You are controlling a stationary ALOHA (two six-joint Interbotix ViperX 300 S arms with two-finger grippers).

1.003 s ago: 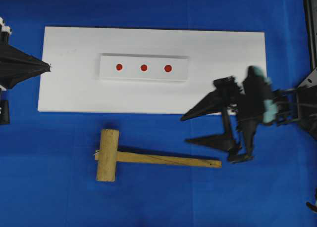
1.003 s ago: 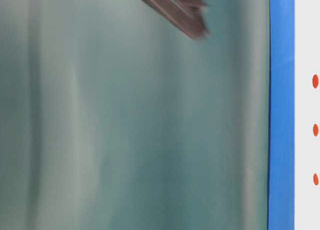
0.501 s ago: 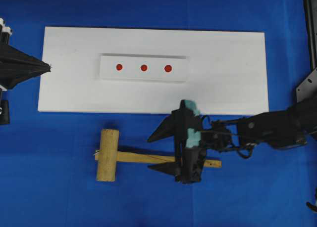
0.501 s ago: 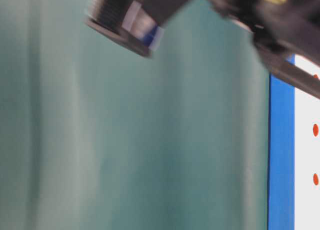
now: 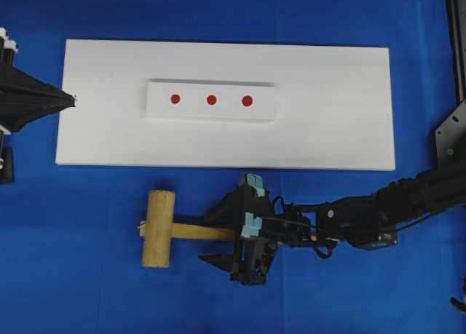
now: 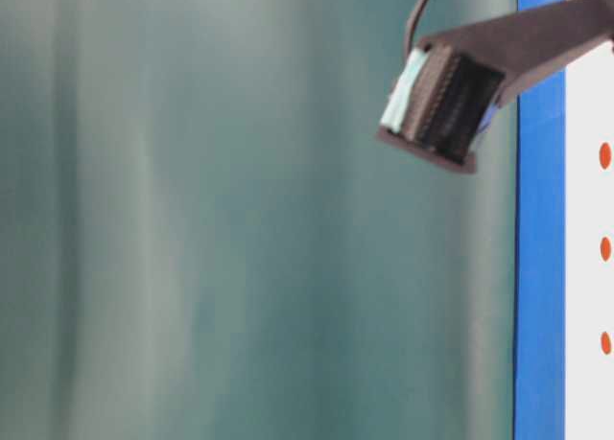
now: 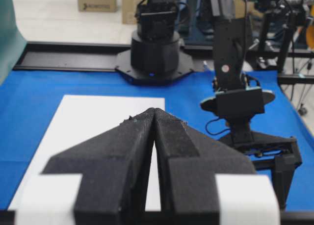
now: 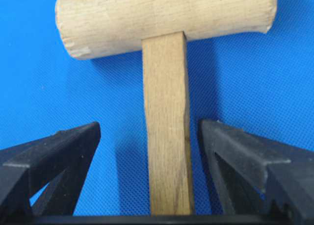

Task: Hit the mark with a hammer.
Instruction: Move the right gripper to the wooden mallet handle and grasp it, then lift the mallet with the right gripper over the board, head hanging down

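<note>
**Right pincer straddles the hammer handle**

Right pincer (image 5: 211,236) lies low over the blue counter (image 5: 87,290), its fingers spread wide with one on each side of the hammer (image 5: 169,230) handle. In the right wrist view both fingers (image 8: 49,159) stand clear of the wood, a strip of blue showing on either side, so nothing is gripped. The hammer lies flat on the counter, just below the near edge of the white board (image 5: 335,116), its thick head to the left of the overhead view and its handle running rightward under the pincer. On the board sits a raised white strip (image 5: 211,86) bearing three red marks (image 5: 211,100) in a row. Left pincer (image 5: 69,98) rests at the board's left edge, its fingers (image 7: 132,151) pressed together with nothing between them.
</note>
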